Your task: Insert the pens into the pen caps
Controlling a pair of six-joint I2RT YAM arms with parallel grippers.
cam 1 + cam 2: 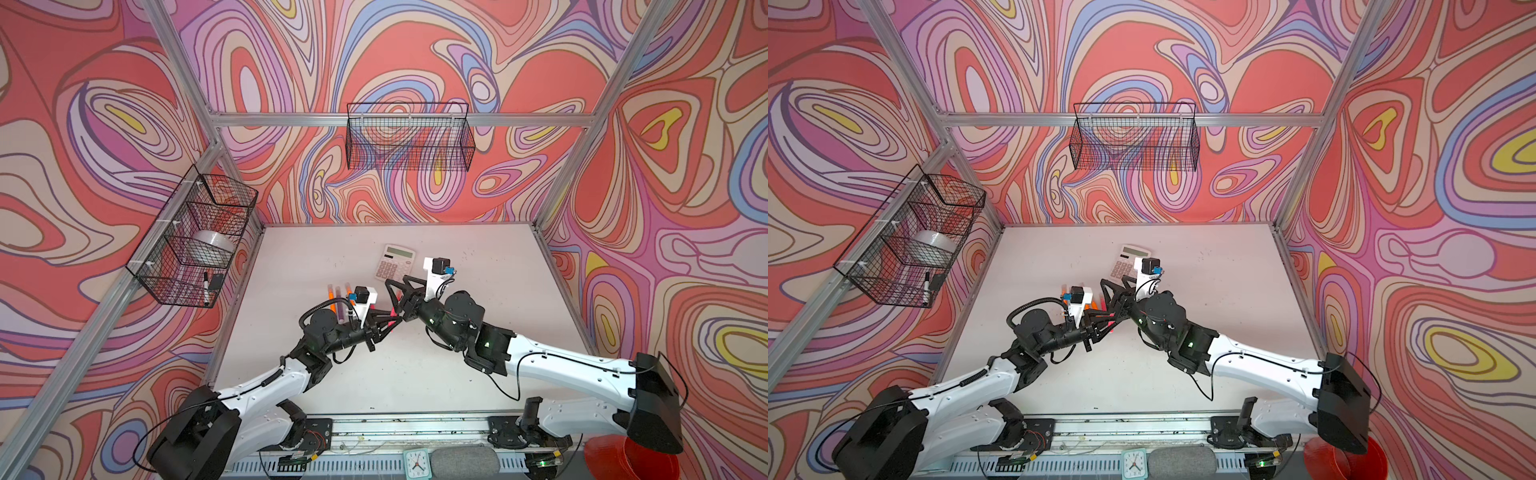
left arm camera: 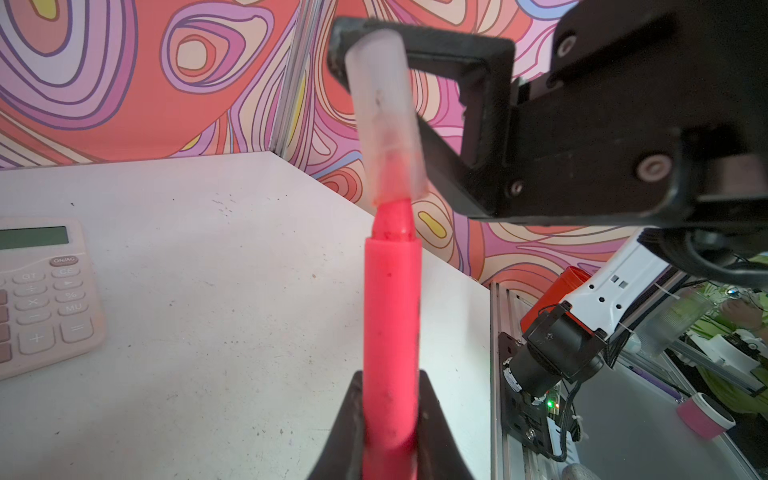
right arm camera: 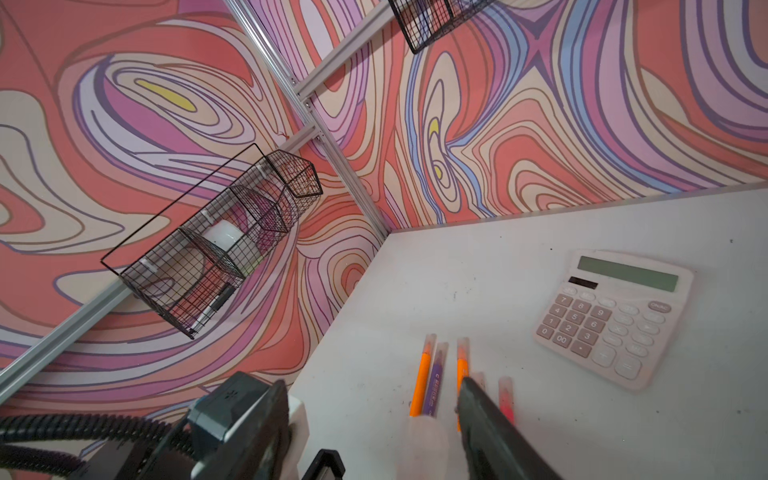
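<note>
Left arm (image 1: 266, 386), based at 7 o'clock, and right arm (image 1: 561, 374), based at 4 o'clock: white shells with small dark screw heads, black joint housings, boxy black shoulders. Thin black cables (image 1: 518, 384) run along both arms. A ribbed black hose (image 1: 316, 311) loops on the left one. Left wrist camera (image 1: 360, 294) and right wrist camera (image 1: 439, 265): black, on white brackets, with blue plugs. Left gripper (image 1: 397, 320) and right gripper (image 1: 392, 300): black, with triangular open-frame fingers. A green light (image 1: 487, 343) glows on the right arm.

**A:** Left arm (image 1: 266, 380) reaches in from 7 o'clock with its elbow bent. The left gripper (image 1: 395, 320) is aimed at 2 o'clock, jaws pinched tight on a pen (image 2: 390, 311).

**B:** Right arm (image 1: 561, 361) comes in from 4 o'clock. The right gripper (image 1: 392, 299) faces 10 o'clock, jaws spread apart. The 2 grippers sit tip to tip near centre.
</note>
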